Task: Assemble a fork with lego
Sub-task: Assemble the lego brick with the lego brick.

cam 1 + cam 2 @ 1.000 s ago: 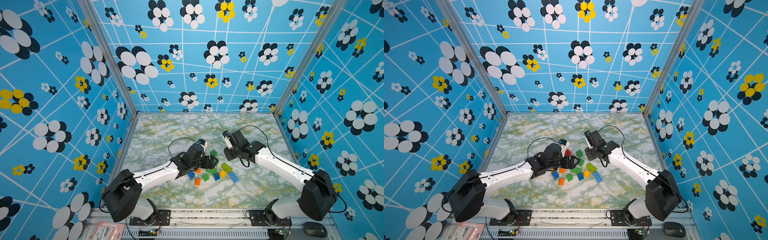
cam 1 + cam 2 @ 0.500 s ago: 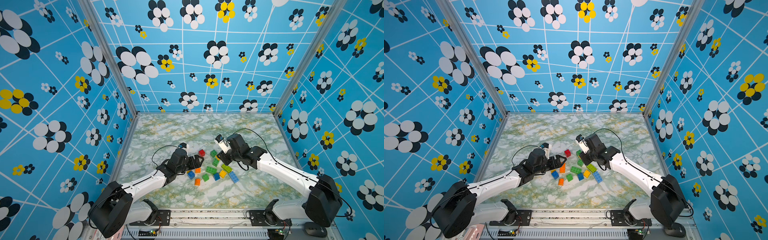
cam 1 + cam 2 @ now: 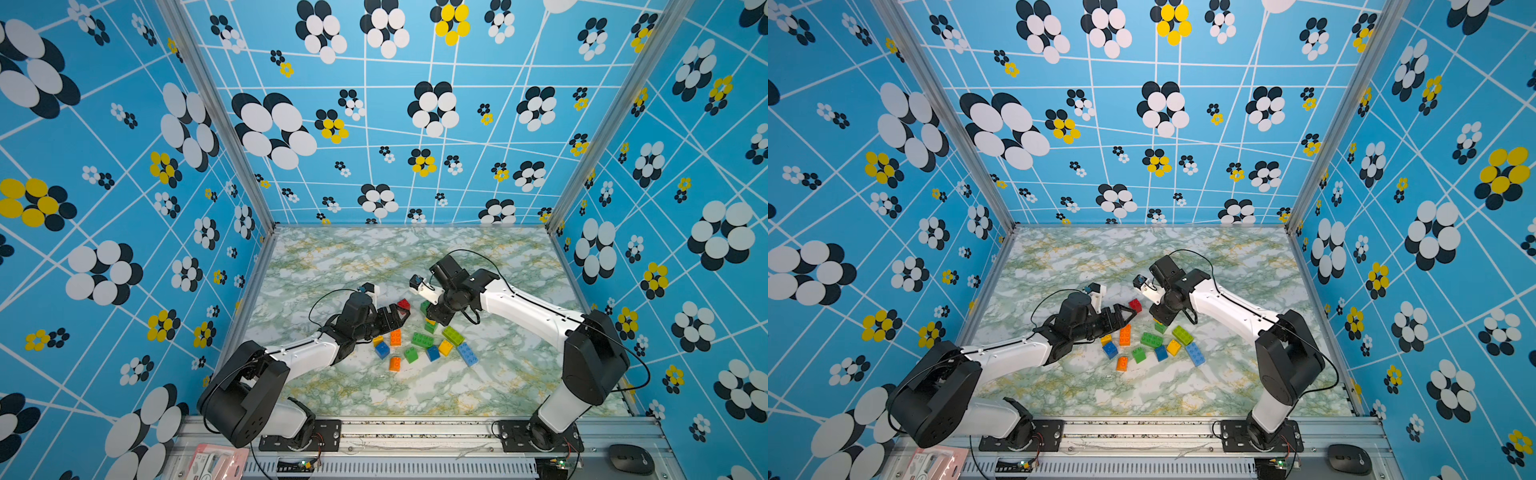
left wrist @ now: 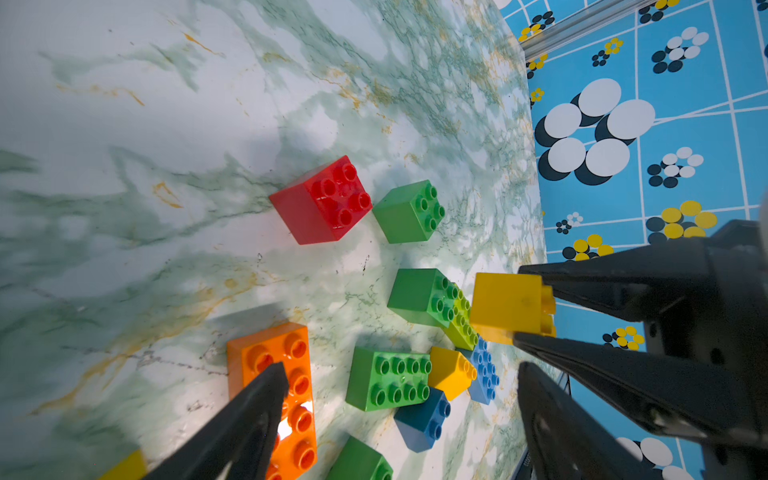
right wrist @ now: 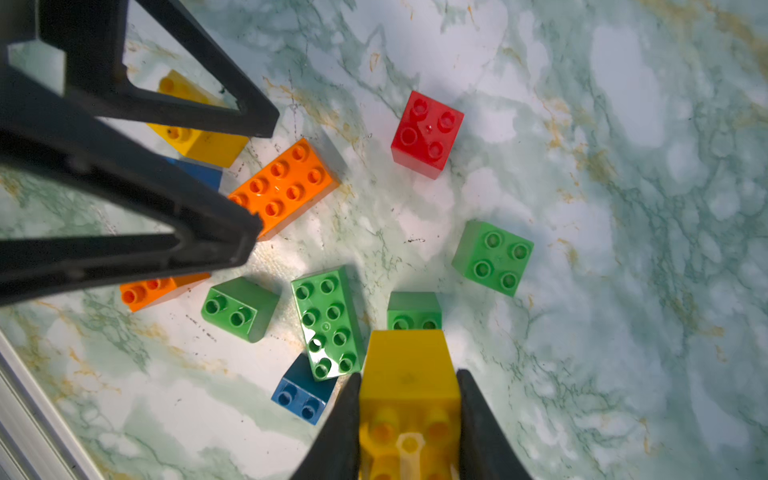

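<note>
Lego bricks lie scattered mid-table on the marbled top. My right gripper is shut on a yellow brick, held just above a green brick; the yellow brick also shows in the left wrist view. My left gripper is open and empty, low over an orange oblong brick. A red brick sits just beyond its fingertips. A green oblong brick, a lime brick and a blue oblong brick lie nearby.
Patterned blue walls close in the left, back and right sides. An aluminium rail runs along the front edge. A black mouse and a pink packet lie in front of the rail.
My left gripper has drawn back a little to the left and down, staying open. My right gripper has come down and leftward to the bricks with the yellow brick in it.
</note>
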Controlling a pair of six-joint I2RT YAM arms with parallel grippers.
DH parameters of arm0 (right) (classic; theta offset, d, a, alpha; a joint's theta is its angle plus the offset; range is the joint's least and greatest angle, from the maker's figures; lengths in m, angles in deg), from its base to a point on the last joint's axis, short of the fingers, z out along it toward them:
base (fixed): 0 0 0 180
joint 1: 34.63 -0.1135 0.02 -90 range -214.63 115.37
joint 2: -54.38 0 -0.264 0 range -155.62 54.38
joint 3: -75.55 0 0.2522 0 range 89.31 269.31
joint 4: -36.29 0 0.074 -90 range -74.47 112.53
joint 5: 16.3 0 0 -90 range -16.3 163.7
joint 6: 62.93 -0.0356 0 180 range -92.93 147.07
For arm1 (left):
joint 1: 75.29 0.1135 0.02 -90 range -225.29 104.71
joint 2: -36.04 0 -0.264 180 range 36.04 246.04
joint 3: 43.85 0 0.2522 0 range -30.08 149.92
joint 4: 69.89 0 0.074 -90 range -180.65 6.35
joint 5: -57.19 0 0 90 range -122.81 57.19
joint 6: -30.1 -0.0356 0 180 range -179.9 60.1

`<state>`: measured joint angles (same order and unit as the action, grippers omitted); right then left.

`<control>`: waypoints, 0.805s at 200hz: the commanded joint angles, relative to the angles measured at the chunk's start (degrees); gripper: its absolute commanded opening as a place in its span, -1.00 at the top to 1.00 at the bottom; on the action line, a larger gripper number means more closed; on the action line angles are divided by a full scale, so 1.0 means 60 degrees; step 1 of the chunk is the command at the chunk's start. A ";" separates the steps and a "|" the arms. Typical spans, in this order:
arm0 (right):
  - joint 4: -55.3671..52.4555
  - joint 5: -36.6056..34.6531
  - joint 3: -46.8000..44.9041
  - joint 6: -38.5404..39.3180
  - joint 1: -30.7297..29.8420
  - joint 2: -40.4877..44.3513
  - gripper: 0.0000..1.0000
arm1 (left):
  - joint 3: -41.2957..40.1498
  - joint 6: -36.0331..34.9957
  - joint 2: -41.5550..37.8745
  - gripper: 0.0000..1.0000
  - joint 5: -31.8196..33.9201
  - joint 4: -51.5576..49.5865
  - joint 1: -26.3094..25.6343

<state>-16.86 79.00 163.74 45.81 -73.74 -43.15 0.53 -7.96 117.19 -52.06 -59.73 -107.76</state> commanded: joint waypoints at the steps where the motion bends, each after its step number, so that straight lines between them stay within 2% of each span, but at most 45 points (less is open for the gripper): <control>1: -0.0597 0.0146 0.0256 0.0383 -0.0058 -0.0184 1.00 | 0.0190 -0.0012 0.0149 -0.80 -0.0235 0.0236 0.0063; 161: -0.0901 0.0113 0.0844 0.0335 0.0030 -0.1127 1.00 | 0.0380 -0.0520 0.0407 -0.79 -0.0089 -0.0281 -0.0173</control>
<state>-20.43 78.98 167.37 48.26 -73.72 -48.55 1.18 -9.18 118.98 -52.76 -59.97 -108.17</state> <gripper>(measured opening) 0.338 0.896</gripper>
